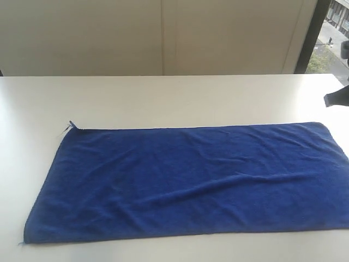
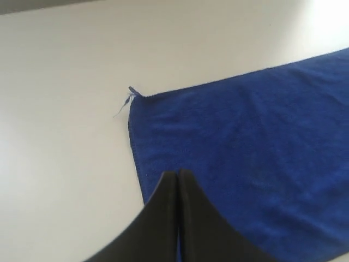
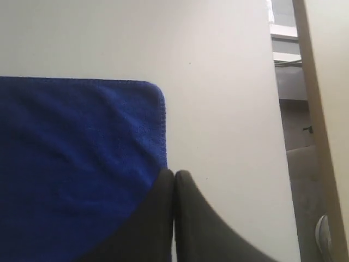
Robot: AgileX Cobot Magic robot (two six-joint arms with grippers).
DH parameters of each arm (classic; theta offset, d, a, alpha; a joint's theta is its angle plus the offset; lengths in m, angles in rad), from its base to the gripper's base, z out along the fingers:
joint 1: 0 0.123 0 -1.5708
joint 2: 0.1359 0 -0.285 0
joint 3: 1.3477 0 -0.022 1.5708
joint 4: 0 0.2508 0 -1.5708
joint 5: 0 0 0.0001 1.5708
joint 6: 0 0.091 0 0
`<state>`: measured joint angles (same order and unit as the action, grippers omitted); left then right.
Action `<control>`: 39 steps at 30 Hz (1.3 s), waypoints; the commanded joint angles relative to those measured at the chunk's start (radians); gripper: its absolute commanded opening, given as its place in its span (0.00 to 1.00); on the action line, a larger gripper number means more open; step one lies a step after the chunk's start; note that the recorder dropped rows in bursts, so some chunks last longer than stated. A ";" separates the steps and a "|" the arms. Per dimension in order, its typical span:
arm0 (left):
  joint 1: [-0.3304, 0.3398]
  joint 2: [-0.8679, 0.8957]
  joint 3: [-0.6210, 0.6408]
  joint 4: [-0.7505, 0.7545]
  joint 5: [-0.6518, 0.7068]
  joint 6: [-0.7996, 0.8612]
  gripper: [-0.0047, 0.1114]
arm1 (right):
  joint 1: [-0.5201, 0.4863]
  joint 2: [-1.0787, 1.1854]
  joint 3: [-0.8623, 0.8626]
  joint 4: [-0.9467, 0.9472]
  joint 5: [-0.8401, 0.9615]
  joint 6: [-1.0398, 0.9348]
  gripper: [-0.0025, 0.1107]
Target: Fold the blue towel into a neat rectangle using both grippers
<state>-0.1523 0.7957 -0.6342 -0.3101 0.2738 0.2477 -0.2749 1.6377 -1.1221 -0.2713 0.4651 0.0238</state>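
Observation:
The blue towel (image 1: 185, 183) lies spread flat and slightly wrinkled across the white table (image 1: 163, 98), with a loose thread at its far left corner (image 1: 71, 126). In the left wrist view my left gripper (image 2: 178, 173) hangs shut and empty above the towel (image 2: 245, 147), just inside its short left edge near the threaded corner (image 2: 131, 93). My right gripper (image 3: 174, 174) is shut and empty too, its tips over the towel's (image 3: 76, 153) right edge, near the rounded far corner (image 3: 158, 90). In the exterior view only a black arm part (image 1: 337, 96) shows at the right border.
The white table runs on bare behind the towel as far as a pale wall (image 1: 163, 35). A window with a dark frame (image 1: 313, 35) stands at the far right. The table's right edge (image 3: 283, 164) drops off close beside the right gripper.

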 commanded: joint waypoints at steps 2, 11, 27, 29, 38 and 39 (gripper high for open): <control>0.001 -0.192 0.006 0.020 -0.022 -0.004 0.04 | 0.000 -0.141 0.084 0.026 -0.039 0.003 0.02; 0.001 -0.487 0.145 0.053 0.036 -0.079 0.04 | 0.000 -0.315 0.234 0.110 -0.059 0.003 0.02; 0.001 -0.543 0.634 0.103 -0.244 -0.114 0.04 | 0.056 -0.349 0.378 0.147 -0.167 -0.001 0.02; 0.001 -0.543 0.634 0.103 -0.244 -0.114 0.04 | 0.056 -0.345 0.378 0.152 -0.170 0.007 0.02; 0.001 -0.543 0.634 0.103 -0.243 -0.207 0.04 | 0.056 -0.244 0.359 0.213 -0.144 0.001 0.02; 0.001 -0.543 0.634 0.103 -0.243 -0.207 0.04 | 0.056 -0.220 0.340 0.213 -0.115 -0.008 0.02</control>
<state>-0.1523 0.2589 -0.0051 -0.2093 0.0364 0.0562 -0.2202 1.3719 -0.7528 -0.0652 0.3141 0.0258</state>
